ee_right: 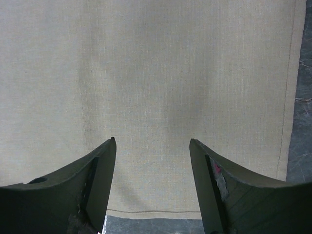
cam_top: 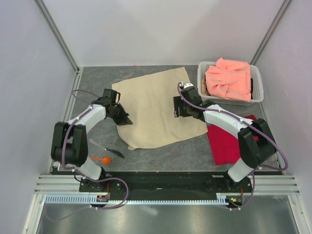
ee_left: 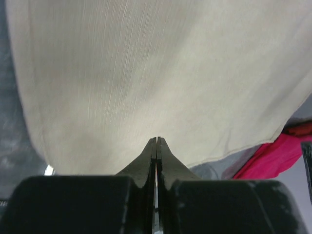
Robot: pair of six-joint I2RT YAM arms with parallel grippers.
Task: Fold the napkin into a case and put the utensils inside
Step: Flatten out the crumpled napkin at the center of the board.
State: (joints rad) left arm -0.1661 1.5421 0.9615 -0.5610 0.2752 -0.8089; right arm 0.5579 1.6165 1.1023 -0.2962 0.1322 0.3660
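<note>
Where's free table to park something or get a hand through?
Free: near strip between napkin and arm bases, bounded by utensils left, red cloth right; far-left corner beside napkin. Crowded: right side, basket, red cloth; middle: left gripper, right gripper at napkin.

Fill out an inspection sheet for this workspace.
Surface: grey table, mottled.
Job's things: napkin spread flat, unfolded; orange spoon and dark utensil at near left, off the napkin.
Clutter: red cloth at near right; pink cloth in white basket.
Grippers: left gripper shut at napkin's left edge; right gripper open over its right side.
Cables: purple cables along both arms.
Surroundings: pale walls, metal frame posts.
</note>
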